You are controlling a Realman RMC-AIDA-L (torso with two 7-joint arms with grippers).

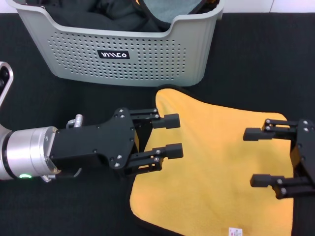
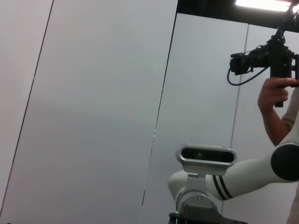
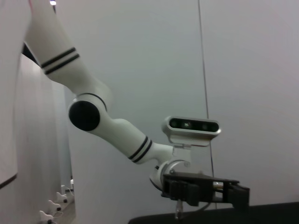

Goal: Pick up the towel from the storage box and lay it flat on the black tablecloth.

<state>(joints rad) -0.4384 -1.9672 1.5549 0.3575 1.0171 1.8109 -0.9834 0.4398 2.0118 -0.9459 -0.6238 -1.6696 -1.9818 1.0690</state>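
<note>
1. I see the yellow-orange towel with black edge trim (image 1: 216, 167) lying spread on the wide black tablecloth (image 1: 59, 103), between my left gripper (image 1: 172, 135) and right gripper (image 1: 258, 157); both hover open, empty.
2. The light grey perforated storage box (image 1: 123, 54) sits beyond, holding dark cloths.

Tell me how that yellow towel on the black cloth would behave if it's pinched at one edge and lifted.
The towel would likely go floppy and drape, since it lies flat with soft wavy edges on the black tablecloth. Its plush surface suggests it won't slip easily. Both the left end effector and right end effector hover open over it.
</note>
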